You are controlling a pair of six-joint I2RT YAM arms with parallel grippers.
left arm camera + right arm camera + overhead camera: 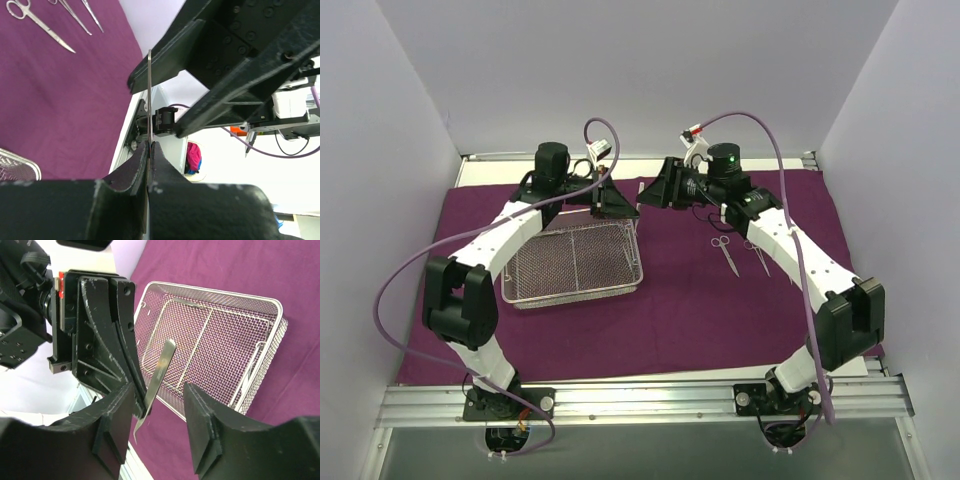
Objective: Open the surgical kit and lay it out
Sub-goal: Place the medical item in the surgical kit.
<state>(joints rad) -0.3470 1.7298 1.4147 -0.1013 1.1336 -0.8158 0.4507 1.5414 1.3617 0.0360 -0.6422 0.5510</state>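
The dark purple cloth (700, 310) lies spread flat on the table. The silver wire-mesh tray (570, 298) stands on its left half and looks empty. My left gripper (620, 205) is raised behind the tray and shut on a thin steel forceps (161, 367); the left wrist view shows the forceps (149, 100) edge-on between its jaws (149, 147). My right gripper (655, 190) faces it, open, with the forceps' tip between its fingers (117, 425), nearer the left one and apart from both. Scissors (725, 250) and another thin tool (758, 255) lie on the cloth at the right.
Several steel tools (40, 25) lie in a row on the cloth in the left wrist view. The tray (220, 340) sits just below the two grippers. White walls close in the table on three sides. A metal rail (640, 400) runs along the near edge.
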